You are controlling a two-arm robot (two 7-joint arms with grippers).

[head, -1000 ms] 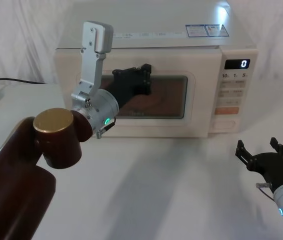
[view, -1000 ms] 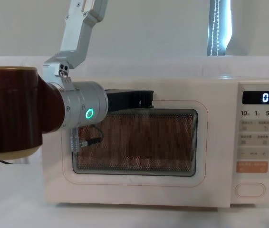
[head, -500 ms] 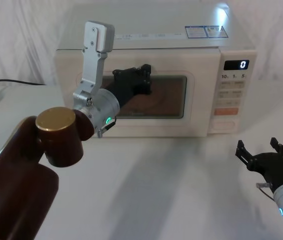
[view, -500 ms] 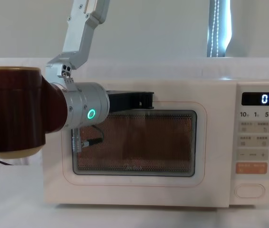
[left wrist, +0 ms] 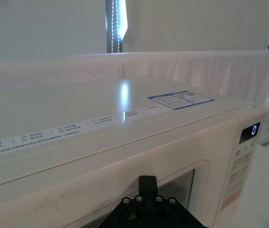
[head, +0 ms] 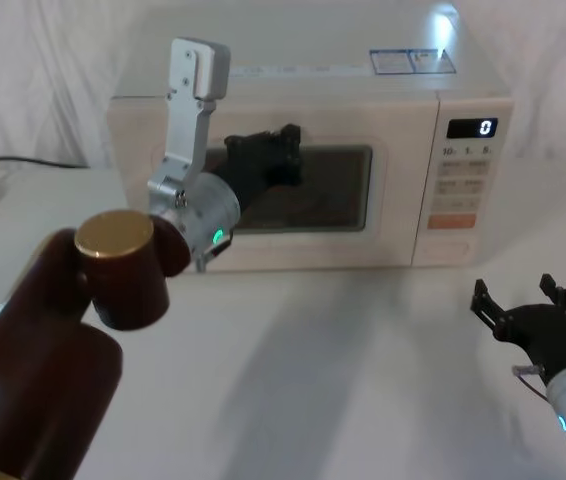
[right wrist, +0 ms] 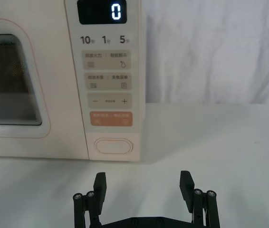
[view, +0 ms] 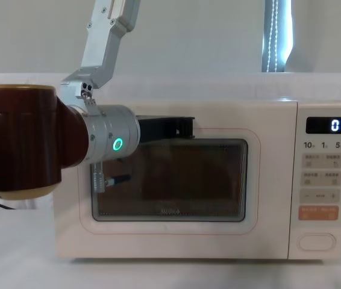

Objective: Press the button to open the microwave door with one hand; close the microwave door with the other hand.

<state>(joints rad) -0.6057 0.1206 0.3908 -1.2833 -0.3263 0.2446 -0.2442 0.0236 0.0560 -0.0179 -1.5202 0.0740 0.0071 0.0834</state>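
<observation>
I have the microwave door (view: 169,180) sitting flush with the cream body, window dark, display reading 0. The microwave stands at the far side of the white table (head: 343,370), control panel on its right end.

Left gripper (head: 281,160) is up against the top edge of the door frame, near the upper left of the window. In the chest view it (view: 179,127) lies flat along that top edge, touching or just off the panel; I cannot tell which. Its fingers are closed. The green ring on its silver wrist glows.

The button (right wrist: 113,146) is at the bottom of the control panel, below the orange key (right wrist: 111,118). In the chest view it (view: 316,242) sits at the lower right corner of the microwave front.

Right gripper (right wrist: 143,185) hangs low over the table in front of the panel, well apart from the microwave, jaws spread wide with nothing between them. In the head view it (head: 525,310) sits at the lower right.
</observation>
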